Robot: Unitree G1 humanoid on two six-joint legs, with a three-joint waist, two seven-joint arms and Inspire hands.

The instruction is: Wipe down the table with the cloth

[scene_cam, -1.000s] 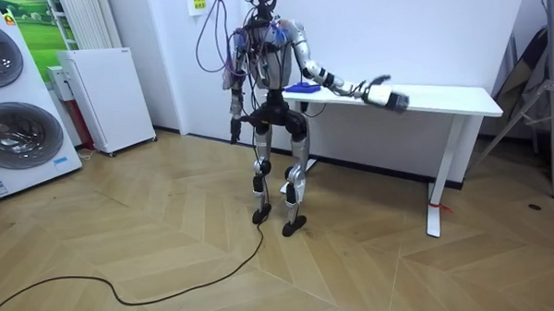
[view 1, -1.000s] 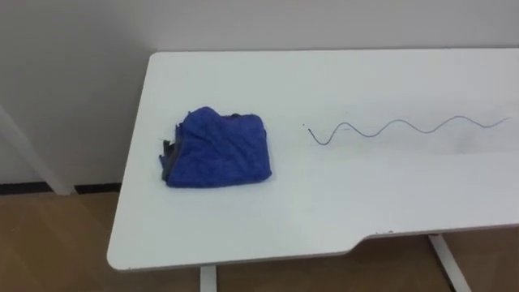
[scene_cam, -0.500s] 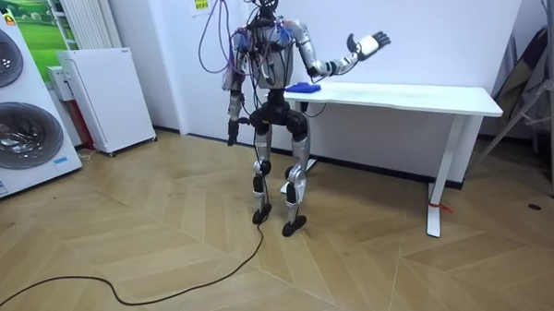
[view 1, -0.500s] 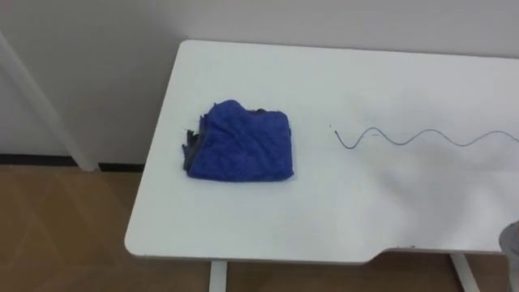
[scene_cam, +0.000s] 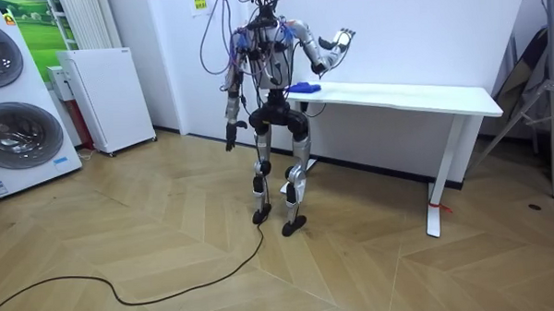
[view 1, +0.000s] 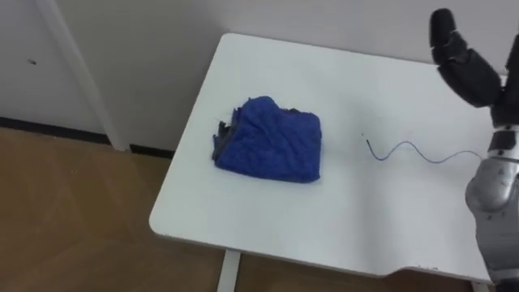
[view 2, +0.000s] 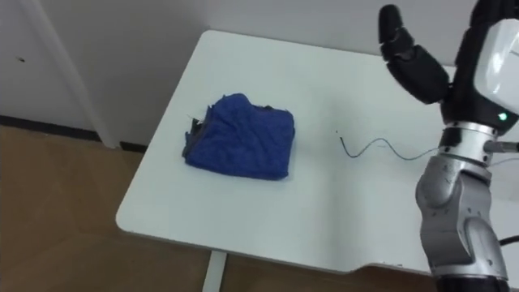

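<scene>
A crumpled blue cloth [view 1: 272, 150] lies near the left end of the white table [view 1: 268, 219], with a dark edge showing at its left side. To its right a thin blue wavy line [view 1: 413, 150] is drawn on the tabletop. My right hand [view 1: 464, 66] is raised above the table at the right, fingers bent, holding nothing and well clear of the cloth [view 2: 241, 148]. In the room view I stand at the table's end by the cloth [scene_cam: 302, 87], right hand [scene_cam: 339, 39] lifted to shoulder height. My left hand [scene_cam: 228, 139] hangs at my side.
The table's [scene_cam: 414, 97] near edge has a curved notch [view 1: 405, 272] at the right. A white wall runs behind it, with wooden floor to the left. A washing machine [scene_cam: 17, 109] and a white cabinet [scene_cam: 104, 97] stand at the room view's left, a folded metal frame [scene_cam: 533, 82] at its right.
My right arm has swung from stretched out over the table up and back towards my shoulder, and the hand has come into the eye view. The camera has shifted; the cloth has not moved.
</scene>
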